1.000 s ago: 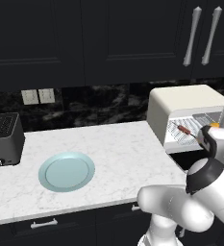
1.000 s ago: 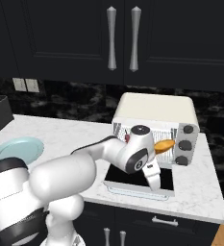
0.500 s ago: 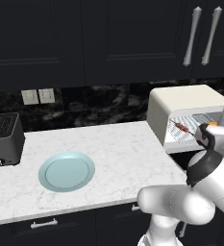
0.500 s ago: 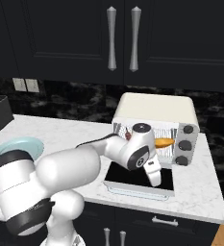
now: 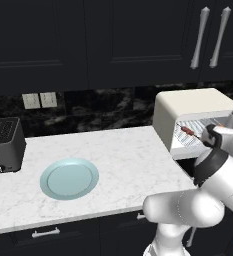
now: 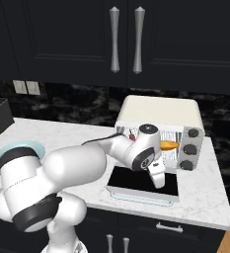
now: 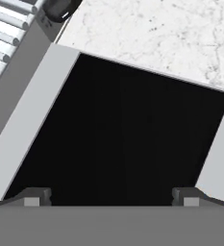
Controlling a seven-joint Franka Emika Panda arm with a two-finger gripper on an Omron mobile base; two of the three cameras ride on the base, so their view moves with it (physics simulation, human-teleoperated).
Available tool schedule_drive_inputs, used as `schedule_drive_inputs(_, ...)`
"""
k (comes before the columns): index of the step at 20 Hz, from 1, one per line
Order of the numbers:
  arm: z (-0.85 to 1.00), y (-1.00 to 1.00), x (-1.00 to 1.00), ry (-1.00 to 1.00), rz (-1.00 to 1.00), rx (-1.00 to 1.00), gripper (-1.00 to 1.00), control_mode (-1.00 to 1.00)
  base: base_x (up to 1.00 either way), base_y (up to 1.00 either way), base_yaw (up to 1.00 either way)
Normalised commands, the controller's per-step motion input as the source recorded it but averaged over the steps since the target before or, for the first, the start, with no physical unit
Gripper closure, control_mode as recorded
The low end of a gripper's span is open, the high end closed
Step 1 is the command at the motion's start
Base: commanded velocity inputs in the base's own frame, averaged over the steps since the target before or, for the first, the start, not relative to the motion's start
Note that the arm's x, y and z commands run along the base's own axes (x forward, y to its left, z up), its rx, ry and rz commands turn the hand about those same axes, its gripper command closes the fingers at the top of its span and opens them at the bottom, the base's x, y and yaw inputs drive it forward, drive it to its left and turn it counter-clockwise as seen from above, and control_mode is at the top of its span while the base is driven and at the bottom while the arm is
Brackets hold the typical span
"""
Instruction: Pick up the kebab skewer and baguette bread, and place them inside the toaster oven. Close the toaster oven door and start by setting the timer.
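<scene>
The cream-white toaster oven [image 6: 161,116] [image 5: 188,112] stands at the counter's right end. Its toaster oven door [image 6: 131,180] [image 7: 123,129] lies folded down flat, dark glass facing up. On the wire rack inside lie the golden baguette bread [image 6: 169,145] and the kebab skewer [image 5: 189,131], whose tip [image 6: 131,136] pokes out beside the arm. My gripper [image 6: 159,180] [image 7: 111,197] hangs just above the door glass. It is open, fingertips [image 7: 36,196] wide apart with nothing between them.
A round light-blue plate [image 5: 69,178] lies bare on the white marble counter [image 5: 123,155]. A dark slot toaster [image 5: 3,145] sits at the far left. Grey knobs [image 6: 189,148] line the oven's right side. Dark cabinets hang overhead.
My arm's elbow has lifted and swung a little. The hand stays over the door, jaws wide throughout. The bread and the skewer have shifted a little on the rack.
</scene>
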Motion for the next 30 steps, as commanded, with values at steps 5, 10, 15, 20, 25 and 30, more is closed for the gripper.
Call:
schedule_drive_inputs(5, 0.00, 0.23, 0.23, 0.00, 0.00, 0.00, -1.00, -1.00, 0.00, 0.00, 0.00)
schedule_drive_inputs(10, -0.03, 0.21, 0.24, 0.00, 0.00, 0.00, -1.00, -1.00, 0.00, 0.00, 0.00)
schedule_drive_inputs(15, -0.05, 0.10, 0.30, 0.00, 0.00, 0.00, -1.00, -1.00, 0.00, 0.00, 0.00)
schedule_drive_inputs(20, -0.04, 0.00, 0.31, 0.00, 0.00, 0.00, -1.00, -1.00, 0.00, 0.00, 0.00)
schedule_drive_inputs(25, 0.00, 0.00, 0.29, -0.02, 0.00, 0.00, -1.00, -1.00, 0.00, 0.00, 0.00)
schedule_drive_inputs(30, -0.11, 0.00, 0.11, -0.04, 0.00, 0.00, -1.00, -1.00, 0.00, 0.00, 0.00)
